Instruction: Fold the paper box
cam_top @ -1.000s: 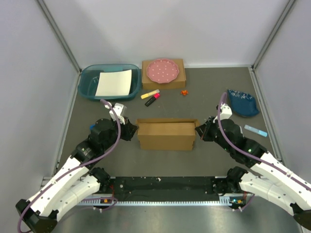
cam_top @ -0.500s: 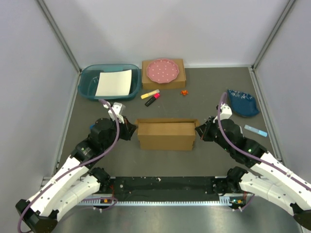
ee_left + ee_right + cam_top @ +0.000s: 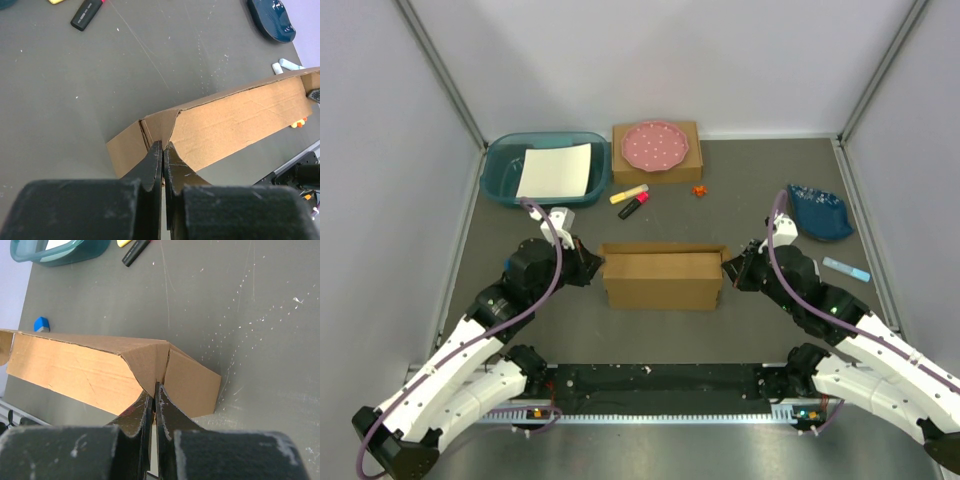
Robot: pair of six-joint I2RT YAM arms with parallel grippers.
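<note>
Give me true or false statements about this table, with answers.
The pink plate sits on the smaller brown box. True.
The left gripper is wide open. False: it is shut, tips at the left end of the paper box.
A white sheet lies in the teal tub. True.
The black marker lies in the tub. False: it lies on the table outside it.
The right gripper hovers over the plate. False: it is at the paper box's right end.

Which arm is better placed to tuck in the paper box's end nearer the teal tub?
Left, probably. The left gripper, shut, has its tips at that end of the paper box; the right gripper sits at the opposite end.
</note>
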